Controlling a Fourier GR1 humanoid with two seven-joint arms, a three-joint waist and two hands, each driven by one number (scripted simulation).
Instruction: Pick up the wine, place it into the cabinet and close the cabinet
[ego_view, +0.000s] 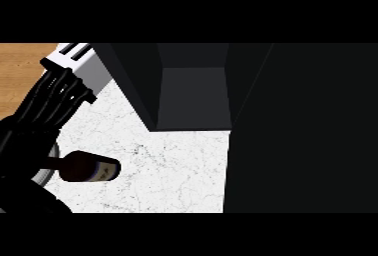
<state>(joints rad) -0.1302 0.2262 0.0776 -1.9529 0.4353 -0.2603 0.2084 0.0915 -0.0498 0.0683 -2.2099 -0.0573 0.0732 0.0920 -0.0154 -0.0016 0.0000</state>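
Observation:
The wine bottle (87, 168) is dark with a pale label and stands upright on the white marbled counter (170, 165), at the left. Seen from above, its neck points left into a dark shape at the view's edge. My left hand (46, 102) fills the left edge close to the view, with long straight fingers slanting up to the right, above the bottle; its fingers are not curled round it. The dark cabinet (193, 95) stands open at the back middle, its inside bare. My right hand does not show.
The cabinet's open door (303, 130) is a wide dark panel covering the right half of the view. A white block (83, 62) sits at the counter's back left behind my fingertips. A grey curved rim (49, 172) shows by the bottle's neck. Wooden floor (18, 65) lies beyond the left edge.

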